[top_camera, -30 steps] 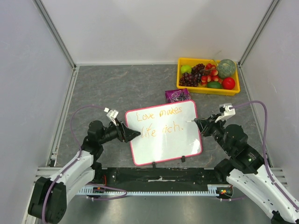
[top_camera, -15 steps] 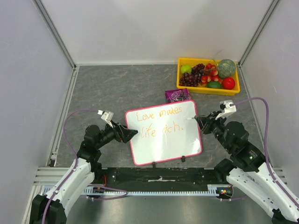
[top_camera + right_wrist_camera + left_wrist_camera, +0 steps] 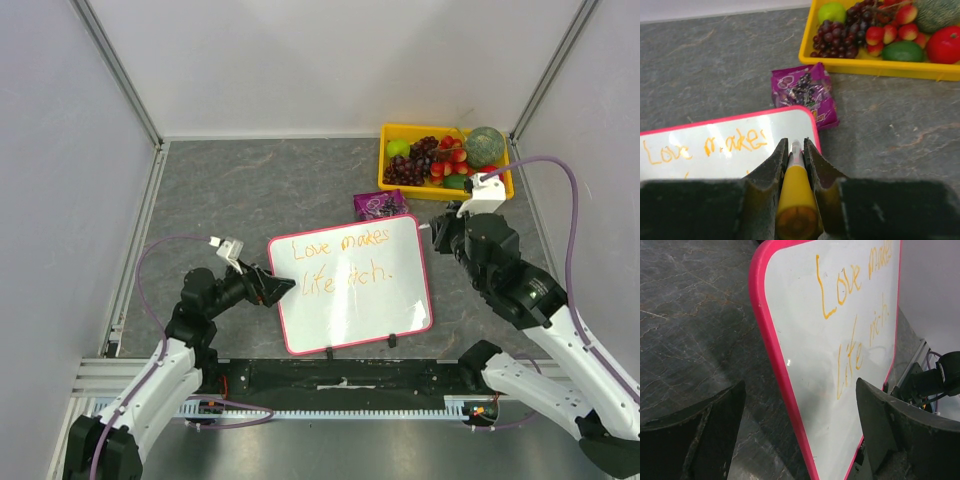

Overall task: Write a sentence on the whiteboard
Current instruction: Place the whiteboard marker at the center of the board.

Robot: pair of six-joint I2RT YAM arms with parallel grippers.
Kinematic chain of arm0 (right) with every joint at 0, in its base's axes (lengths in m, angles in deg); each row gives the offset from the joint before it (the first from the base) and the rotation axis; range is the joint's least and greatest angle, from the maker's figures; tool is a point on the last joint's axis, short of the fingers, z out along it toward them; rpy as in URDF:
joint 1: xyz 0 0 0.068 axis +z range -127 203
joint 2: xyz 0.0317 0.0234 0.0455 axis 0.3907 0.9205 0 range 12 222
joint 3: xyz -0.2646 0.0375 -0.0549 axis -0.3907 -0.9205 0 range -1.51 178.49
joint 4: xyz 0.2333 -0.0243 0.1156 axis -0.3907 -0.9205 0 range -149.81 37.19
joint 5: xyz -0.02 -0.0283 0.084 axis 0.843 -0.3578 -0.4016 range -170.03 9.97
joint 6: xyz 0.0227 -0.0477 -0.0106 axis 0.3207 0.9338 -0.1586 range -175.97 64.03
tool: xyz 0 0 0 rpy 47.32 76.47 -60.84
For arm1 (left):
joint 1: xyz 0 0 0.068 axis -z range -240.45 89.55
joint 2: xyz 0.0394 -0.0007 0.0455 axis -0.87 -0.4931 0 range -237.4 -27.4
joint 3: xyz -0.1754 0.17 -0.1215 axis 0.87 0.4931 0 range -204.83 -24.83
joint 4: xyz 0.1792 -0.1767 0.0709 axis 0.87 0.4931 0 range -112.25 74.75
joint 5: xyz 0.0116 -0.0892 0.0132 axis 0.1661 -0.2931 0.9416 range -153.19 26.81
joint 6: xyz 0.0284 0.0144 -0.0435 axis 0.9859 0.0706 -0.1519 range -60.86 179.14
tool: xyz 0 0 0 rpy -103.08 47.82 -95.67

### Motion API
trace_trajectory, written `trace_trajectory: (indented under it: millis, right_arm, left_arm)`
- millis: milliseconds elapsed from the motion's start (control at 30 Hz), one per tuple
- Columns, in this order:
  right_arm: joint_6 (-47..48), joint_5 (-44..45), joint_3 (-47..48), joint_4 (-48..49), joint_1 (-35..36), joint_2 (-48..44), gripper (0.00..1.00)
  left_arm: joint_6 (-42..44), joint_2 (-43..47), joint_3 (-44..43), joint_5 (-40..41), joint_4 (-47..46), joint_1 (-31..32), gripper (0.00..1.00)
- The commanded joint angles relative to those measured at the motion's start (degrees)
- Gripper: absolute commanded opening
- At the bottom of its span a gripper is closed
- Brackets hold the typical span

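Observation:
The whiteboard, pink-framed, lies near the table's front middle. The sentence, orange and handwritten in two lines, fills its upper half. My left gripper sits at the board's left edge. In the left wrist view its fingers stand wide open on either side of the pink frame, touching nothing. My right gripper hovers just past the board's top right corner. In the right wrist view it is shut on a yellow-orange marker, tip over the board's corner.
A yellow tray of fruit stands at the back right. A purple snack packet lies between the tray and the board's top edge. White walls with metal rails close in both sides and the back.
The left gripper has opened wider at the board's edge. The right gripper has lifted the marker off the board and moved toward the back right.

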State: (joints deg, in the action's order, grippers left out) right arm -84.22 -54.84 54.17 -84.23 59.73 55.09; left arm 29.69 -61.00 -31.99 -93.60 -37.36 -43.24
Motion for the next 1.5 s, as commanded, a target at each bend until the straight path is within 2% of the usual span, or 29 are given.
trace_trajectory:
  millis: [0, 233, 467, 700, 1000, 1333, 1400, 1467]
  right_arm:
    - [3.37, 8.11, 7.15, -3.91, -0.17, 3.57, 0.0]
    - [4.61, 10.41, 11.55, -9.97, -1.74, 10.16, 0.0]
    - [7.06, -2.32, 11.47, -15.86, -11.23, 19.74, 0.0]
    - [11.02, -11.29, 10.41, -18.67, -19.68, 25.63, 0.0]
    - [11.9, -17.1, 8.83, -21.48, -20.56, 37.05, 0.0]
    - [12.08, -13.59, 7.43, -23.34, -19.86, 44.09, 0.0]
    - [11.99, -13.41, 7.08, -23.34, -19.51, 45.84, 0.05]
    - [11.99, -13.24, 7.42, -23.77, -18.89, 47.25, 0.16]
  left_arm:
    - [1.24, -1.46, 0.39, -1.05, -2.9, -0.07, 0.94]
    - [1.06, 0.03, 0.65, -1.05, -2.29, 0.01, 0.94]
    - [1.06, 0.38, 0.83, -0.96, -2.29, -0.07, 0.94]
    - [1.06, 0.56, 0.92, -0.96, -2.38, -0.07, 0.94]
    - [1.06, 0.56, 0.92, -0.79, -2.38, -0.07, 0.94]
    - [0.89, -0.06, 1.01, -0.7, -2.82, -0.07, 0.94]
    - [0.8, -0.06, 1.0, -0.7, -2.82, -0.07, 0.94]
    - [0.8, 0.03, 1.01, -0.61, -2.82, -0.16, 0.94]
